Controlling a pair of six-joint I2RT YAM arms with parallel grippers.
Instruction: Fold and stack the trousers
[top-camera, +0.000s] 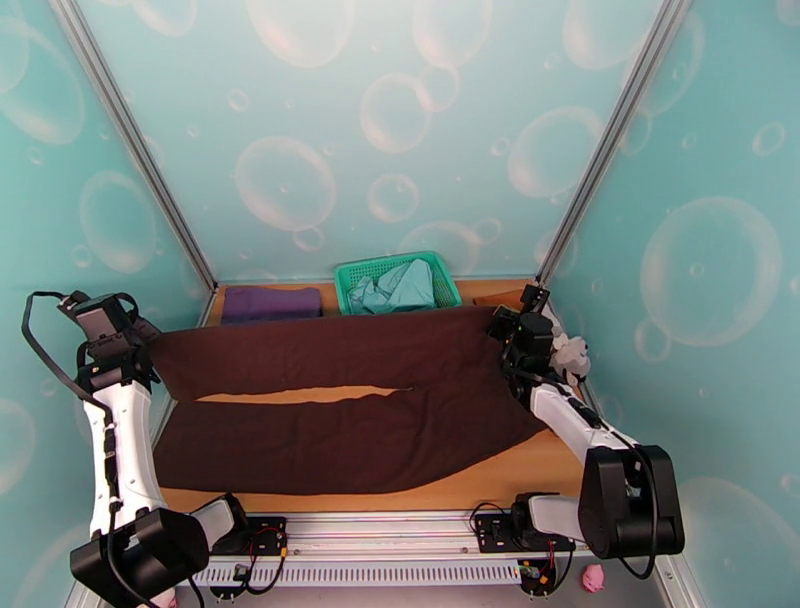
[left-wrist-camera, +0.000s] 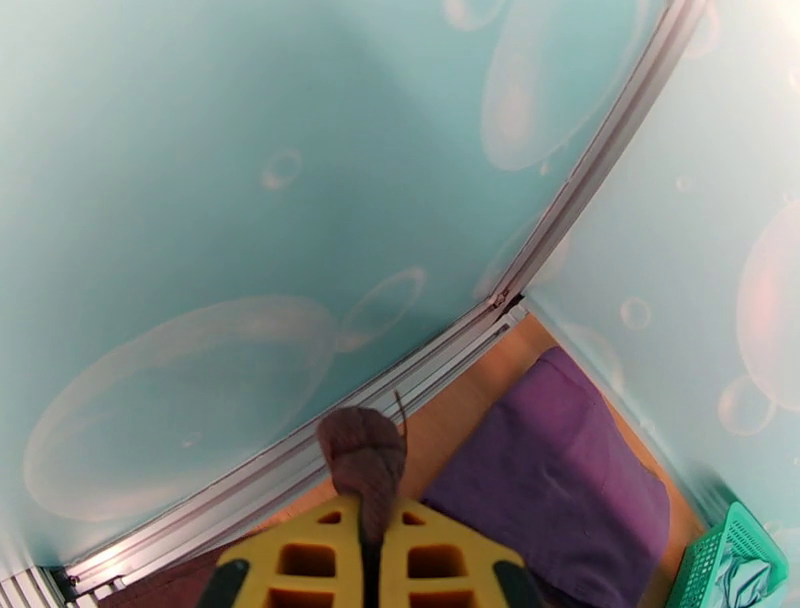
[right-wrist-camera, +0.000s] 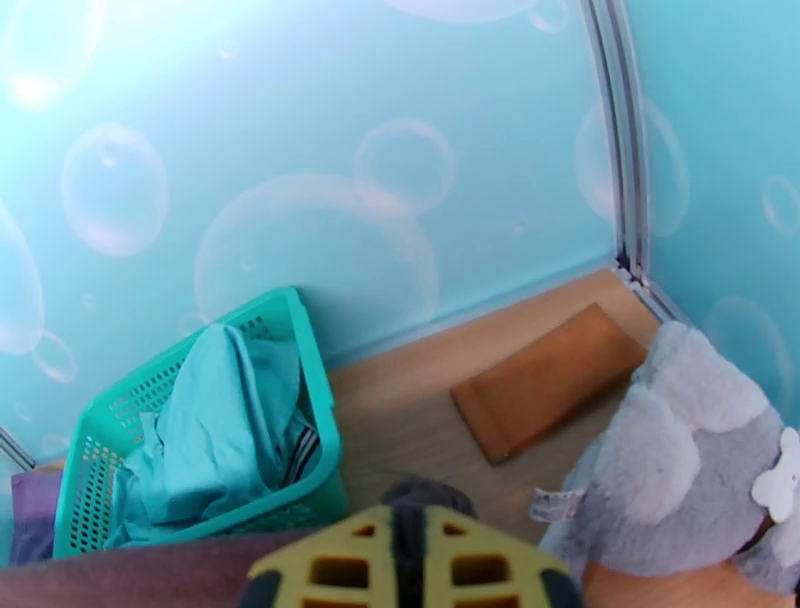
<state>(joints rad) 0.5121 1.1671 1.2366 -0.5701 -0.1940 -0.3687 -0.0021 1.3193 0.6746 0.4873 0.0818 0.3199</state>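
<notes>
The dark brown trousers (top-camera: 345, 400) lie spread across the table, legs running to the left and waist to the right. My left gripper (top-camera: 140, 340) is shut on the end of the far leg at the left, and a bunch of brown fabric (left-wrist-camera: 362, 462) pokes up between its yellow fingers (left-wrist-camera: 310, 550). My right gripper (top-camera: 500, 325) is shut on the far corner of the waist at the right. A fold of the trousers (right-wrist-camera: 415, 500) sits pinched between the right gripper's yellow fingers (right-wrist-camera: 330, 572).
A green mesh basket (top-camera: 350, 275) holding a pale teal garment (top-camera: 395, 288) stands at the back middle. A folded purple cloth (top-camera: 270, 303) lies at the back left. A grey plush toy (right-wrist-camera: 680, 470) and a brown pad (right-wrist-camera: 550, 380) sit at the back right corner.
</notes>
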